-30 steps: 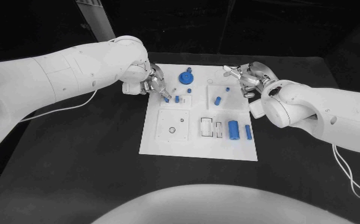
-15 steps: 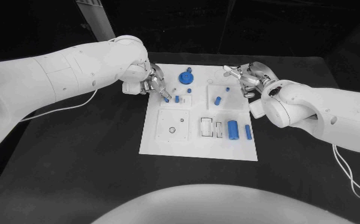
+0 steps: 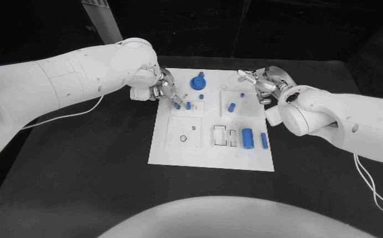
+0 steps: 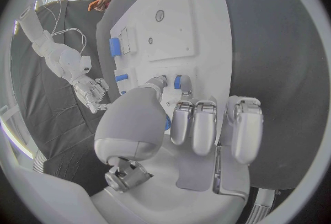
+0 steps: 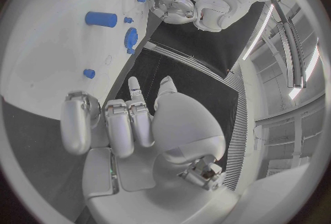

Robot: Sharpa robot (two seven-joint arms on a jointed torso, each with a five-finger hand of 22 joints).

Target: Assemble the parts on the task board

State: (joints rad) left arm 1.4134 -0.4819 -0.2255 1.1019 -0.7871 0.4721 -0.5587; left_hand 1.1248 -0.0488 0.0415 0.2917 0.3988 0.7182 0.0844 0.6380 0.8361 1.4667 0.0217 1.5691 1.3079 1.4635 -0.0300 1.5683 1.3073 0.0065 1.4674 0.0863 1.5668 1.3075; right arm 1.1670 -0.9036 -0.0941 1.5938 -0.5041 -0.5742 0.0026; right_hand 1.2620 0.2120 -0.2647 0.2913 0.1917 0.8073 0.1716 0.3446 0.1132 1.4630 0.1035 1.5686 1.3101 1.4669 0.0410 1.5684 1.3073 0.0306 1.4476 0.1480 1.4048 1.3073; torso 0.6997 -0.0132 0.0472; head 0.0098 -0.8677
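Left hand (image 3: 162, 91) pinches a blue peg (image 3: 176, 105).

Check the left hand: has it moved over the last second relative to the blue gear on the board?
No. In the head view the left hand sits just left of the blue gear, same gap as before, fingertips at a small blue part.

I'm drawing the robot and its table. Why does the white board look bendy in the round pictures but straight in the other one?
Left wrist view and right wrist view: a fisheye lens curves the task board edges and makes the near robot hand look huge. Head view: an ordinary lens, so the board's edges stay straight, bright against the black table.
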